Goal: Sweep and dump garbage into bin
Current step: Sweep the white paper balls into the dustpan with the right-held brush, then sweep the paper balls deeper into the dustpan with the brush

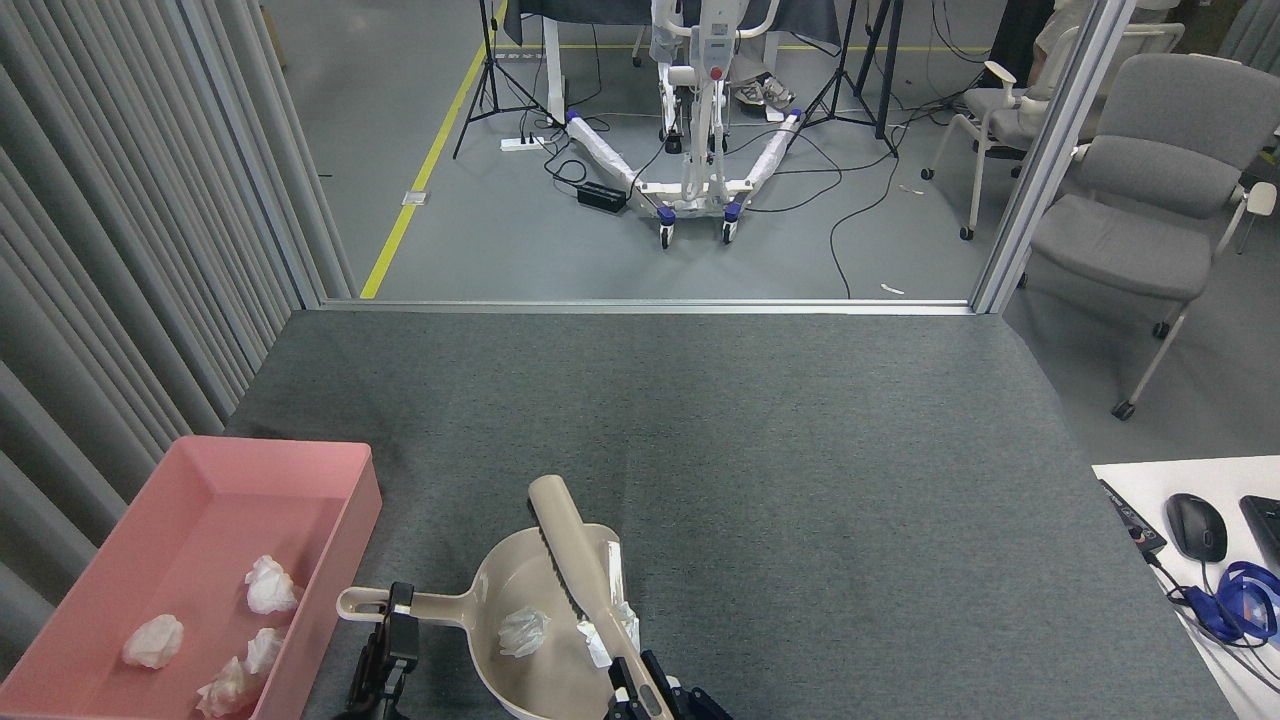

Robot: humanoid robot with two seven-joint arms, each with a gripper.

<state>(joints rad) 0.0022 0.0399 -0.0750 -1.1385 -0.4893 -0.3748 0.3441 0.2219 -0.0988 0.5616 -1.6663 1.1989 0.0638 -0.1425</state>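
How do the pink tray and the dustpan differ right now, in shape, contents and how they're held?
The pink tray is rectangular, while the dustpan is beige and rounded with a long handle. The tray holds four tissue wads; the dustpan holds two. The tray sits free on the carpet; the left gripper holds the dustpan's handle. Both are shallow, open-topped plastic.

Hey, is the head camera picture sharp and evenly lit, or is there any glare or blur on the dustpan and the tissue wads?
Head view: even, soft light with faint shadows; dustpan and tissue wads sharp, slight glare on the dustpan's rim; pink bin clear; straight lines bow slightly at the edges.
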